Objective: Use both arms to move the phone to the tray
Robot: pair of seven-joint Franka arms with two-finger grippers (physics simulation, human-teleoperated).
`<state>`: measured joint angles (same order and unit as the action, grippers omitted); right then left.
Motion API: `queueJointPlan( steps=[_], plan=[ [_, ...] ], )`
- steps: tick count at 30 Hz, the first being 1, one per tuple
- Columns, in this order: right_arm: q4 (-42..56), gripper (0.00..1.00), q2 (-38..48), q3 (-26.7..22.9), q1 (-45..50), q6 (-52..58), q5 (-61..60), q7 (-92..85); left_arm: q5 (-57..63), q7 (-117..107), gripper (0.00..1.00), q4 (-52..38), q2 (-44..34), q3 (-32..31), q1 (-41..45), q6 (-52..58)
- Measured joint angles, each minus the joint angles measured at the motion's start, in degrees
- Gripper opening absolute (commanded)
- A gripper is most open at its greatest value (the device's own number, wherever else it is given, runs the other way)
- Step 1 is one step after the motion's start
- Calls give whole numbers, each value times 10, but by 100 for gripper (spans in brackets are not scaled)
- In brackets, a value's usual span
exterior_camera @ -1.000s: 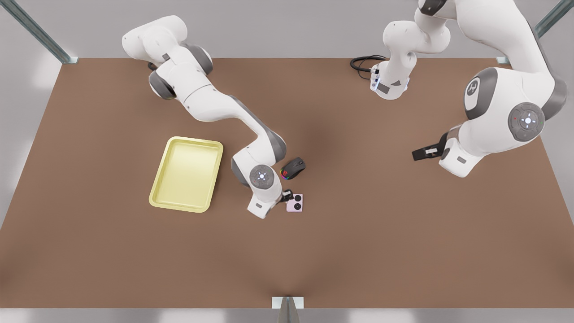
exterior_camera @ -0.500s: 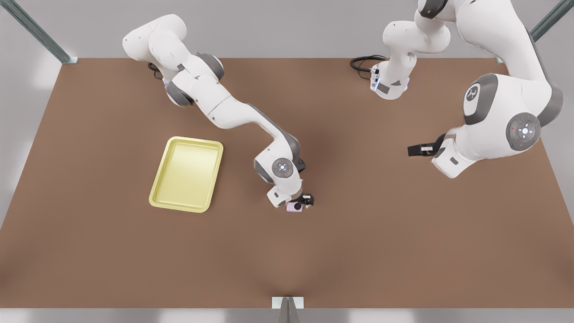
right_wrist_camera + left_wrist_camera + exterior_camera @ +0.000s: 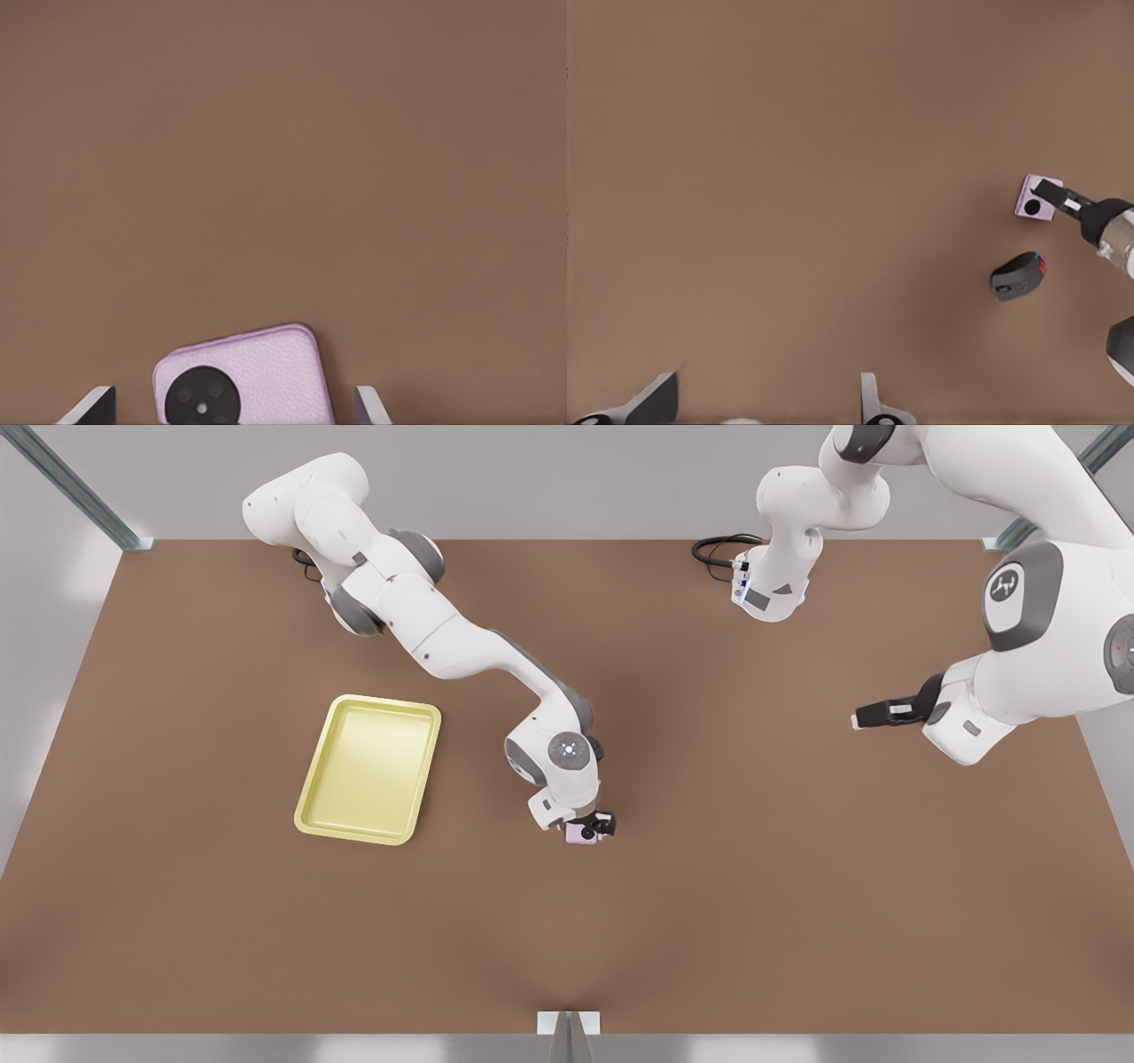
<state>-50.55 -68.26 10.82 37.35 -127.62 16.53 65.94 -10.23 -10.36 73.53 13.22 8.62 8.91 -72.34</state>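
The pale pink phone (image 3: 580,833) lies flat on the brown table, right of the pale yellow tray (image 3: 368,766) in the front view. My right gripper (image 3: 595,826) hovers just over the phone. In the right wrist view its open fingertips (image 3: 93,405) stand on either side of the phone (image 3: 266,376), with a gap at each side. The left wrist view sees the phone (image 3: 1031,198) far off under the right gripper (image 3: 1050,189). My left gripper (image 3: 873,715) hangs open at the front view's right, well above the table, fingertips (image 3: 873,405) wide apart.
A black mouse (image 3: 1019,274) with rainbow lights lies close to the phone, on its far side in the front view, mostly under the right arm's wrist. Black cables (image 3: 718,549) coil at the table's back edge beside an arm base. Metal posts stand at the corners.
The right arm shifted slightly from beside the phone to above it, and its fingers now straddle it. The left arm drew back toward the front view's right.
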Motion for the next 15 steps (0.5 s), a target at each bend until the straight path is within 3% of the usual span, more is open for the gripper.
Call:
queueJointPlan(
  steps=[12, 15],
  plan=[
    [1, 100, -10, -3, 21, 16, 2, -35, 4, -2, 100, 0, 1, 6, 0, 21],
    [1, 85, -14, -2, 21, 17, 2, -50, 4, -3, 100, 0, 1, 6, 0, 22]
  ],
)
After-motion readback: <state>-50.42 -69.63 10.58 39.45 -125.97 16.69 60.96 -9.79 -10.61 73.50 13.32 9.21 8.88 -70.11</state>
